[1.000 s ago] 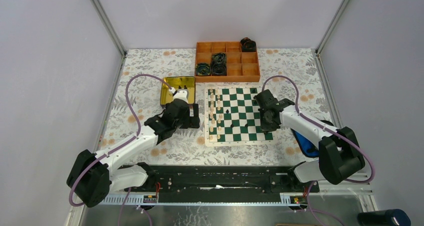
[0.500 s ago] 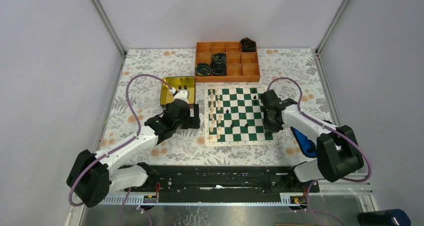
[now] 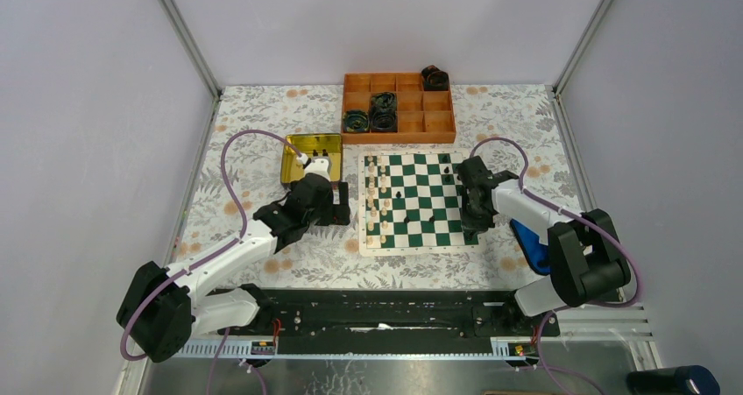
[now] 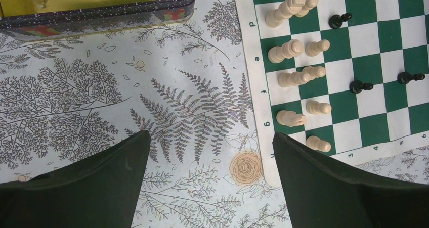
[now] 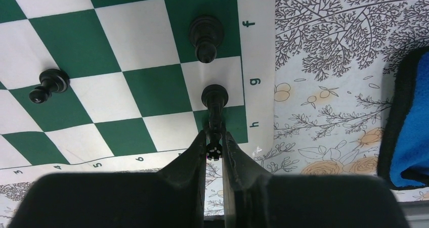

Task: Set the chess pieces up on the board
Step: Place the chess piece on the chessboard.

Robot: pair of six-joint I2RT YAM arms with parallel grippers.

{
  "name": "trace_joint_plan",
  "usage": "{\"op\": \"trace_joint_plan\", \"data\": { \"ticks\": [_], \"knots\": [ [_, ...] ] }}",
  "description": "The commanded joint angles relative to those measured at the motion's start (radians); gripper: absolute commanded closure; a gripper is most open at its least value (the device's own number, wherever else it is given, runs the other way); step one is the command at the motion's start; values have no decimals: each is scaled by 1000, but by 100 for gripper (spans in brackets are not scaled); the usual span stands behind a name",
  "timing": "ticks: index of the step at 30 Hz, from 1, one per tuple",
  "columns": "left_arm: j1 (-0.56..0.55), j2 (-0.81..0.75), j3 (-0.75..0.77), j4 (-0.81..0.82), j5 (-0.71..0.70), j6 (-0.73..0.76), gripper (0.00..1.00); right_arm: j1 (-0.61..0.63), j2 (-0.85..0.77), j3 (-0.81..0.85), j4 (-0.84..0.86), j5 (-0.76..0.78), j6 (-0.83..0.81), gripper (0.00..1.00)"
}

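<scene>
The board (image 3: 429, 224) lies mid-table, with cream chess pieces (image 3: 378, 198) in two columns along its left side and a few black ones scattered. My right gripper (image 3: 471, 220) is at the board's near right edge. In the right wrist view it (image 5: 214, 139) is shut on the top of a slim black piece (image 5: 214, 99), whose base is over the edge squares by the g and h marks. Another black piece (image 5: 205, 33) stands just beyond it, and a black pawn (image 5: 48, 84) to the left. My left gripper (image 4: 211, 147) hangs open over the tablecloth, left of the board (image 4: 374, 127) and the cream pieces (image 4: 291, 79).
An orange compartment tray (image 3: 438, 119) with dark cable coils (image 3: 383, 110) sits behind the board. A yellow tin (image 3: 311, 145) stands left of the board, beyond my left gripper. A blue object (image 3: 530, 242) lies right of the board, close to my right arm.
My right gripper has shifted slightly right, towards the board's right edge, still gripping the black piece. The left arm has not moved.
</scene>
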Motion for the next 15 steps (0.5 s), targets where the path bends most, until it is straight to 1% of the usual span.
{"op": "trace_joint_plan", "data": {
  "ticks": [1, 9, 12, 15],
  "knots": [
    [-11, -7, 21, 10, -26, 9, 1, -11, 7, 0, 5, -17, -2, 89],
    [-12, -4, 23, 9, -25, 9, 1, -11, 4, 1, 4, -16, -4, 68],
    [-13, -6, 22, 9, -24, 9, 1, -11, -17, 9, -5, -2, -11, 64],
    [-15, -6, 21, 9, -24, 8, 1, -11, -56, 24, -20, 21, -16, 63]
  ]
}}
